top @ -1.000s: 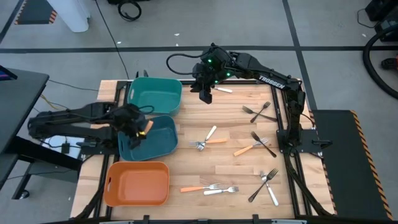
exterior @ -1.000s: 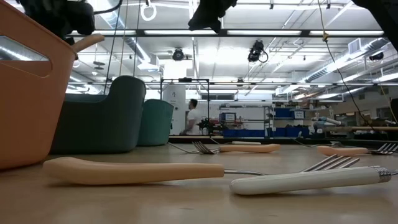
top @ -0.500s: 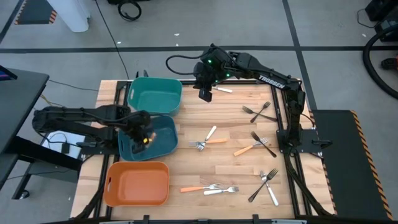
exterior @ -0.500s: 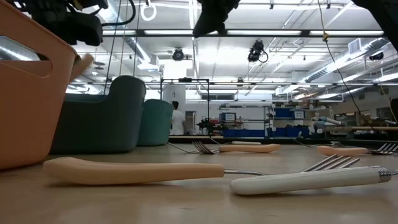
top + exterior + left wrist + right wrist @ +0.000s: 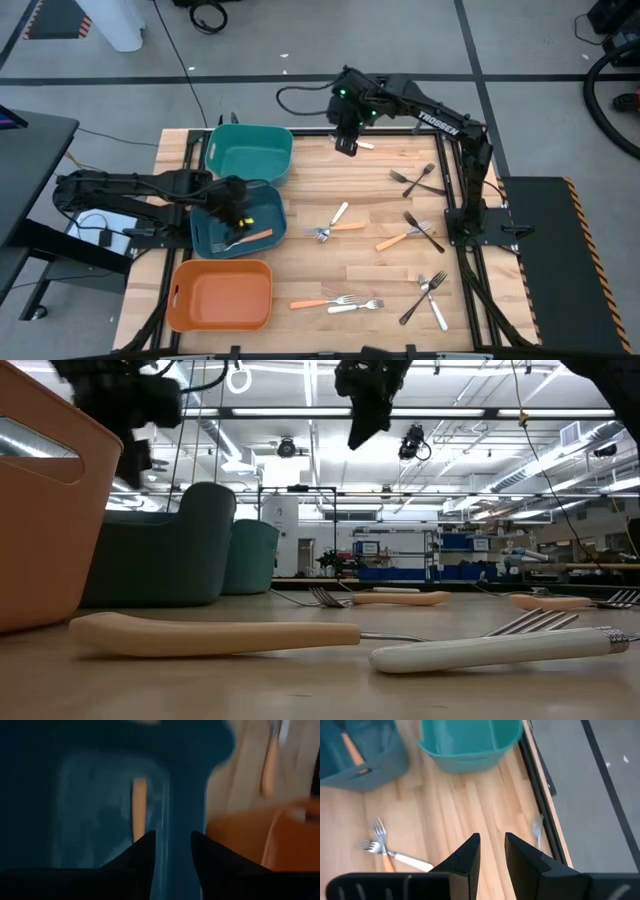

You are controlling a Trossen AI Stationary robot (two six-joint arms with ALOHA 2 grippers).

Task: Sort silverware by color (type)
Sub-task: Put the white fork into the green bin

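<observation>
The left gripper (image 5: 237, 205) hangs over the dark blue bin (image 5: 262, 244), fingers (image 5: 142, 851) apart and empty. An orange-handled fork (image 5: 249, 238) lies flat inside that bin, clear of them. The right gripper (image 5: 346, 140) hovers beyond the teal bin (image 5: 247, 150), at the table's (image 5: 380, 200) far edge, its fingers parted around nothing. Right of the blue bin, forks lie scattered: an orange and white pair (image 5: 333, 225) crossed nearest, black ones (image 5: 417, 181) farther right. The orange bin (image 5: 220, 295) sits just in front of the blue one; bare wood separates the bins from the forks.
</observation>
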